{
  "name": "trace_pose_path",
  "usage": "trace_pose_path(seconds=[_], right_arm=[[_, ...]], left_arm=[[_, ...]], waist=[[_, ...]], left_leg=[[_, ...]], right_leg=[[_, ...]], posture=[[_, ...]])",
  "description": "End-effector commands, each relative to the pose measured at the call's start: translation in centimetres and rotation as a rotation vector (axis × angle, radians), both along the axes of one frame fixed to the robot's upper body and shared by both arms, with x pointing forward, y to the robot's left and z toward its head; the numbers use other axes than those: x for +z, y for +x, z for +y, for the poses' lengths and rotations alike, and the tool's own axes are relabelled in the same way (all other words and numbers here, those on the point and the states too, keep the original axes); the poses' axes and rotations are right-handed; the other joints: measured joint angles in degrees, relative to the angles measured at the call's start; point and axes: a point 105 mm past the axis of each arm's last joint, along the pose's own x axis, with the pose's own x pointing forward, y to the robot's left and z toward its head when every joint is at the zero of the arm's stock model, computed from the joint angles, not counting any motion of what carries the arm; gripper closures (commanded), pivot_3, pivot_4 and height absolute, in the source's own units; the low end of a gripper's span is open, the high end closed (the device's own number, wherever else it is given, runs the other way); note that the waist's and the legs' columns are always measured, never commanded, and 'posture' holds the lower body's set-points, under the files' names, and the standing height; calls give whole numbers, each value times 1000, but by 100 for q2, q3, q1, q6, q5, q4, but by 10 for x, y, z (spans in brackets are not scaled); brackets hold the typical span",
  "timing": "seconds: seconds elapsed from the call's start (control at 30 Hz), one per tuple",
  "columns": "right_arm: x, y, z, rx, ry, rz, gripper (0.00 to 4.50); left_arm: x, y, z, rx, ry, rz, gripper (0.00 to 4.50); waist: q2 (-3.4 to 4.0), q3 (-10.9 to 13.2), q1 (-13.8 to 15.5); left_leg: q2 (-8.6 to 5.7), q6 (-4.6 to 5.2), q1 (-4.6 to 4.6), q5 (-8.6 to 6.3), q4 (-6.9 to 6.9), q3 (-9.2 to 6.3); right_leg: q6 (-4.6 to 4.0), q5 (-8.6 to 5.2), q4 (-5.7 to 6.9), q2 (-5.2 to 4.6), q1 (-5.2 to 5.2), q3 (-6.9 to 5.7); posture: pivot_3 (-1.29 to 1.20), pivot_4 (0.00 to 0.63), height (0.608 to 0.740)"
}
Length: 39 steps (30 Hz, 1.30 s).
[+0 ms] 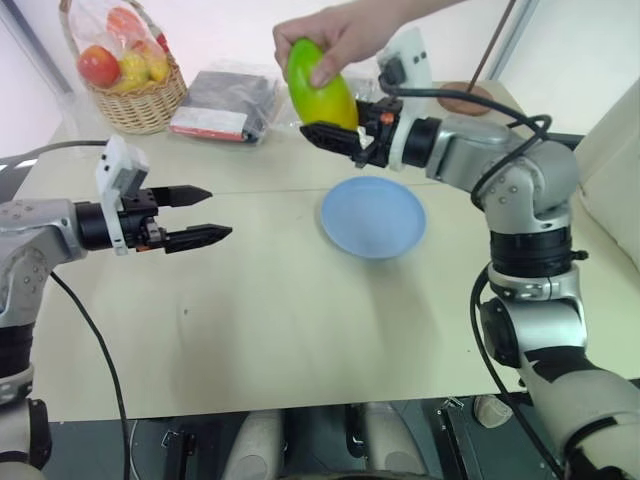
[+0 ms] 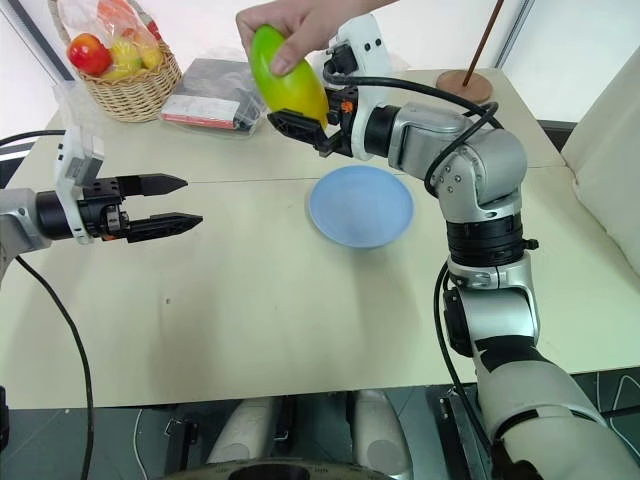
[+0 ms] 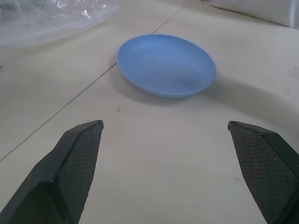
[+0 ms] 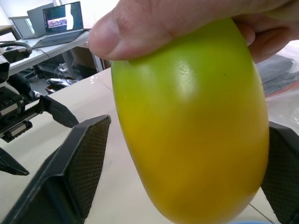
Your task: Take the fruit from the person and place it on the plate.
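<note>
Right wrist view: mango point(image 4: 191, 126) between right fingers point(image 4: 81, 161), apparently closing; hand point(image 1: 335, 35) holding. Left gripper point(image 1: 190, 215) open, empty. Next: person releases, carry to plate point(image 1: 373, 216).

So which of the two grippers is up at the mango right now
The right gripper: its black fingers flank the green-yellow mango that the person's hand holds. The left gripper hangs open over bare table, away from it.
</note>
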Motion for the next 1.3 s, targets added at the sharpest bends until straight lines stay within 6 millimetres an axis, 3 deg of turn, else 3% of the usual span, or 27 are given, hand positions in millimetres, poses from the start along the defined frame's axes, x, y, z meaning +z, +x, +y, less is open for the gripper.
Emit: trace_pose_path(seconds=[0.03, 0.67, 0.77, 1.1, 1.3], right_arm=[[21, -6, 4, 24, 27, -76, 1500], [24, -7, 0, 4, 25, -91, 1502], [5, -6, -13, -34, -65, -105, 1502], [-91, 5, -59, -229, -187, 80, 1502], [-123, 9, -73, -298, -279, 105, 1502]], left_arm=[[11, -5, 0, -3, 1, -50, 0], [11, -4, 0, -10, 1, -48, 0], [13, -2, 0, -5, -1, -56, 0], [15, 0, 1, -3, -4, -55, 0], [15, 1, 0, -14, 2, -50, 0]], waist=[[0, 0, -5], [1, 1, -1], [1, 1, 16], [2, 1, -9], [2, 1, -7]], left_leg=[[0, 0, 0, 0, 0, 0], [0, 0, -1, 0, -2, 1], [0, 0, -1, 0, -2, 1], [-2, 0, -6, 0, -2, 3], [-1, 0, -6, 0, -2, 4]], right_leg=[[0, 0, 0, 0, 0, 0], [0, 0, 0, -1, -2, 0], [0, 0, 0, -2, -3, 1], [0, 0, -1, -2, -7, 0], [0, 0, 0, 1, -7, 1]], posture=[[0, 150, 740], [0, 150, 740], [0, 150, 740], [0, 150, 740], [0, 150, 740]])
